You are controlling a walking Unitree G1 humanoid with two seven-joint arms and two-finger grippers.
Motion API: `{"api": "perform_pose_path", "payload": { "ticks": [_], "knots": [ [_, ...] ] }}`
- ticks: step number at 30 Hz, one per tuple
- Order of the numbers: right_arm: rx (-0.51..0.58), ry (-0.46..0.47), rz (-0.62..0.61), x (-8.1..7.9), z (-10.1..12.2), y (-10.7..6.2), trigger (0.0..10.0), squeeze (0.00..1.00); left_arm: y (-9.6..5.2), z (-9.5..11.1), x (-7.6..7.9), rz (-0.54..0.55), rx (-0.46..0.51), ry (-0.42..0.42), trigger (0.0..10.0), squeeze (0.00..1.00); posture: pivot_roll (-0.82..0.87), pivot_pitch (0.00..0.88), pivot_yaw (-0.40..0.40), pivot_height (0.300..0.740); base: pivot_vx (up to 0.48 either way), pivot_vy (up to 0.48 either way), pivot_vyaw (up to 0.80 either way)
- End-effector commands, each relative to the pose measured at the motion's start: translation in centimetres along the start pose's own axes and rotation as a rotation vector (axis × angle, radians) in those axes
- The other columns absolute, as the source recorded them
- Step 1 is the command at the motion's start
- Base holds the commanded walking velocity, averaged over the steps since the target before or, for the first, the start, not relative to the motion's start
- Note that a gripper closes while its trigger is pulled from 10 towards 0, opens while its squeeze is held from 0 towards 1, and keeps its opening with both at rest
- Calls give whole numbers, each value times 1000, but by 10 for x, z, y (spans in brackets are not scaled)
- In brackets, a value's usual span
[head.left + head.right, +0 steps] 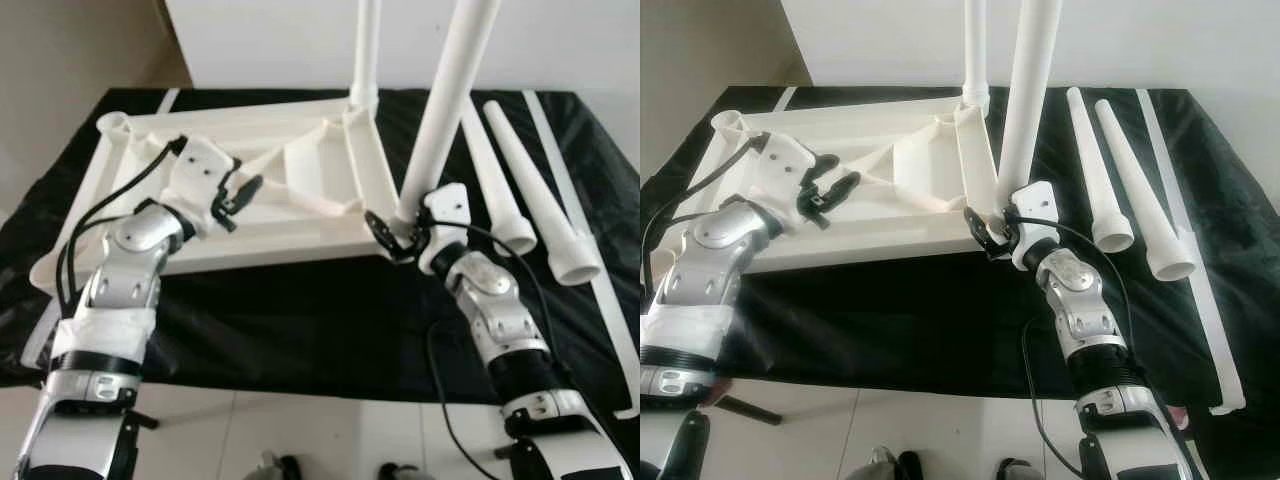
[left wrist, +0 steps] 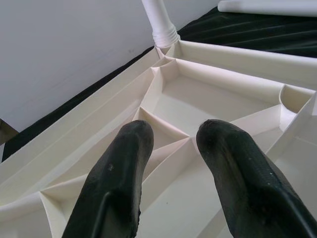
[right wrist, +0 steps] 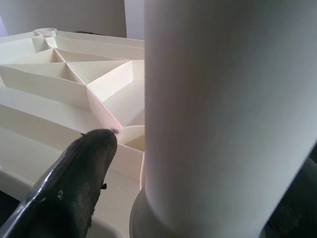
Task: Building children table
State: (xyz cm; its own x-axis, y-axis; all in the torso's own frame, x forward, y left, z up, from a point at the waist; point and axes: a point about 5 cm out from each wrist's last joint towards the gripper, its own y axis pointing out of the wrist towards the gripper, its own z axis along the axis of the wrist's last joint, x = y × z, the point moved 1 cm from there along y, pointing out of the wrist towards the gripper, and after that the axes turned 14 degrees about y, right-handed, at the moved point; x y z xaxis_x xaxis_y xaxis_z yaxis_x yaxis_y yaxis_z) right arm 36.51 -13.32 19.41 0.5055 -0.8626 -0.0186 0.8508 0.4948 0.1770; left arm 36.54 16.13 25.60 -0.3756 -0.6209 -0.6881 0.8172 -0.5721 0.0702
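The white plastic tabletop [image 1: 250, 215] lies upside down on a black cloth, ribs facing up. One white leg [image 1: 366, 50] stands upright in its far right corner. A second leg [image 1: 447, 110] stands at the near right corner, leaning slightly, and my right gripper [image 1: 396, 236] is open around its lower end; the right wrist view has that leg [image 3: 218, 114] pressed against one finger [image 3: 74, 183]. My left gripper [image 1: 240, 196] hovers open over the ribbed underside on the left, its fingers [image 2: 119, 168] apart with nothing between them. Two loose legs [image 1: 505, 190] [image 1: 548, 205] lie to the right.
A long thin white strip [image 1: 590, 250] lies along the cloth's right side, and another [image 1: 166, 100] at the far left corner. A white wall stands close behind the table. The cloth's front edge [image 1: 300, 385] drops to a tiled floor.
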Motion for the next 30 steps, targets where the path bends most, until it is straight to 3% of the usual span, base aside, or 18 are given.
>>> {"api": "perform_pose_path", "payload": {
  "ticks": [1, 2, 3, 4, 5, 7, 10, 11, 12, 30],
  "knots": [
    [1, 12, -2, 1, -2, -2, 10000, 0, -1, -3, -5, 41, -20, 17, 0, 0, -61, 157, 83, 740, 0, 0, 0],
    [1, 12, -3, 1, -2, -2, 10000, 0, -1, -3, -5, 38, -21, 21, 0, 0, -60, 156, 83, 740, 0, 0, 0],
    [1, 13, -3, 1, -3, -2, 10000, 0, 0, -3, -5, 35, -21, 22, 5569, 0, -60, 154, 83, 740, 0, 0, 0],
    [1, 13, -3, 1, -3, -2, 10000, 0, 0, -3, -5, 33, -22, 23, 6353, 0, -60, 154, 83, 740, 0, 0, 0],
    [1, 13, -3, 1, -3, -2, 10000, 0, 0, -3, -5, 33, -20, 22, 9569, 0, -61, 153, 83, 740, 0, 0, 0],
    [1, 13, -2, 1, -3, -3, 10000, 0, 0, -4, -4, 28, -24, 24, 10000, 0, -62, 149, 81, 740, 0, 0, 0],
    [2, 13, -1, 0, -3, -3, 10000, 0, 0, -4, -4, 26, -28, 27, 10000, 0, -62, 149, 81, 740, 0, 0, 0],
    [2, 12, -1, 0, -3, -3, 10000, 0, 0, -5, -4, 28, -28, 26, 9255, 0, -63, 149, 80, 740, 0, 0, 0],
    [1, 12, 1, 0, -3, -3, 10000, 0, -1, -4, -5, 38, -18, 4, 0, 0, -62, 149, 78, 740, 0, 0, 0],
    [-1, 8, 1, 1, -2, -2, 10000, 0, -3, -4, -11, 65, -12, -2, 0, 0, -64, 153, 78, 740, 0, 0, 0]
  ]
}}
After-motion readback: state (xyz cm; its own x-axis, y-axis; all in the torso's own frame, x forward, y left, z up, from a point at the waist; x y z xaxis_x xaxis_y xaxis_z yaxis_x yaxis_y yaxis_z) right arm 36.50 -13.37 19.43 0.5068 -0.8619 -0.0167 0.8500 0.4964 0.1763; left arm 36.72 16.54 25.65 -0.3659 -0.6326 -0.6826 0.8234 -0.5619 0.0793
